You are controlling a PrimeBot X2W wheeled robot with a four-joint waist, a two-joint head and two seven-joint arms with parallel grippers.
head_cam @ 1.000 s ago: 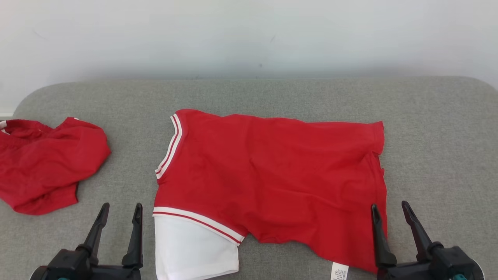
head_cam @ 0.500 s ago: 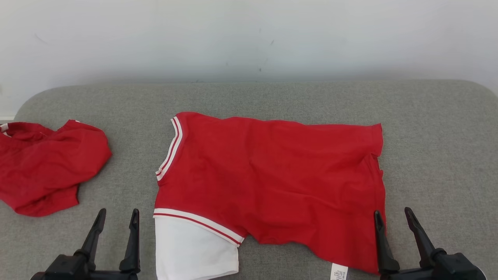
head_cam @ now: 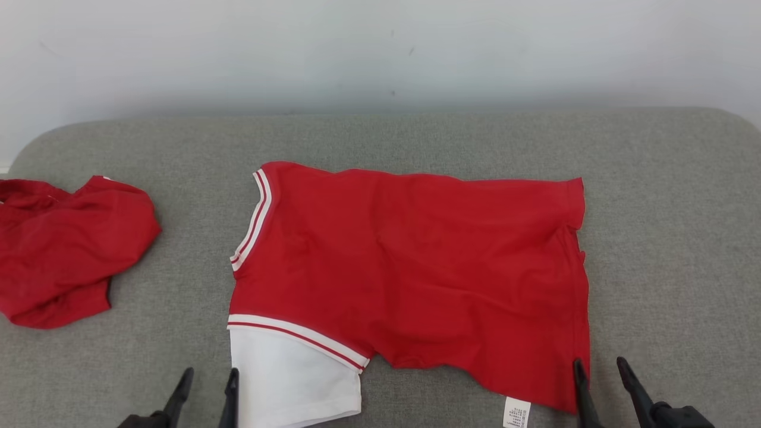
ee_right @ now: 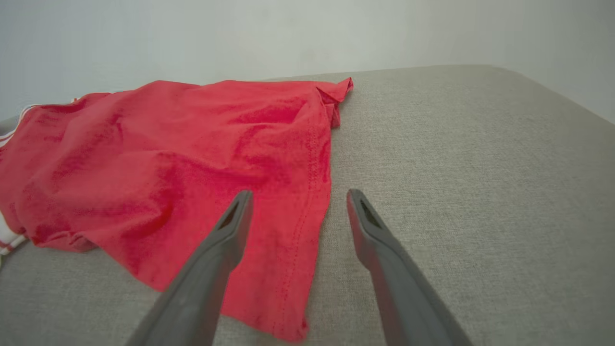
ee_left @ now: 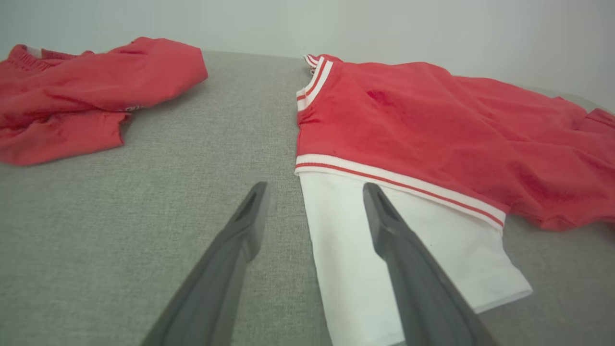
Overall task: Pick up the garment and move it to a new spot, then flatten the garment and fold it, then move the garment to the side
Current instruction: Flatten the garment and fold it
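Note:
A red garment [head_cam: 416, 267] with white-and-red striped trim and a white sleeve [head_cam: 285, 380] lies spread flat in the middle of the grey cushioned surface [head_cam: 416, 137]. My left gripper [head_cam: 209, 380] stands open at the near edge, its fingers either side of the white sleeve's left edge [ee_left: 326, 230]. Over the garment's near right hem corner [ee_right: 293, 250], my right gripper [head_cam: 599, 367] is open too, one finger above the red cloth and one above the bare cushion. A white care label [head_cam: 516, 413] shows at the hem. Neither gripper holds anything.
A second red garment [head_cam: 59, 249] lies crumpled at the far left of the surface, also in the left wrist view [ee_left: 81, 91]. A pale wall [head_cam: 380, 53] rises behind the surface. Bare cushion stretches to the right of the spread garment [ee_right: 480, 168].
Both grippers have dropped lower in the head view, with only their fingertips left showing. The whole picture shifted slightly, so the camera moved. The garments lie as before.

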